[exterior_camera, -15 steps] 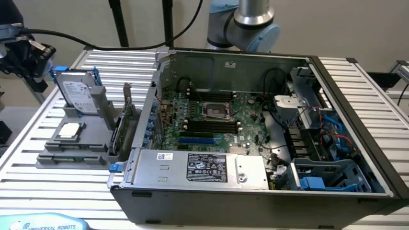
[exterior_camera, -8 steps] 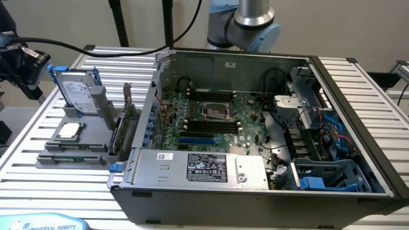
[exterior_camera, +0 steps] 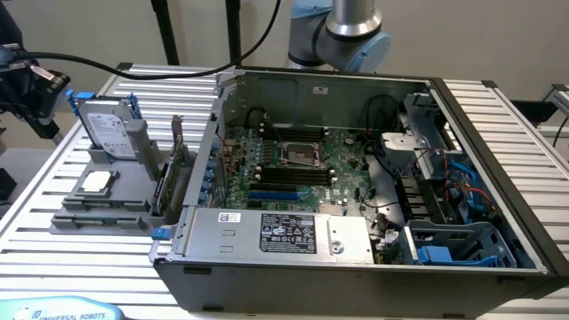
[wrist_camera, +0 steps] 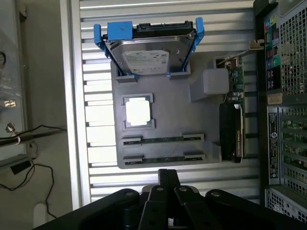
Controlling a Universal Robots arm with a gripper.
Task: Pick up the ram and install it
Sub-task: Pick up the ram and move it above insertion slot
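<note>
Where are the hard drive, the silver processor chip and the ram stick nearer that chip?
hard drive (wrist_camera: 148, 55), wrist view, on its silver labelled top.
processor chip (wrist_camera: 138, 111), wrist view, middle of its silver face.
ram stick nearer the chip (wrist_camera: 163, 139), wrist view, middle of its thin edge.

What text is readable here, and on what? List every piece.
"UNIVERSAL ROBOTS": on the light blue robot part at the exterior view's lower left.
power supply label: too small to read.
hard drive label: too small to read.
computer case sticker: too small to read.
</note>
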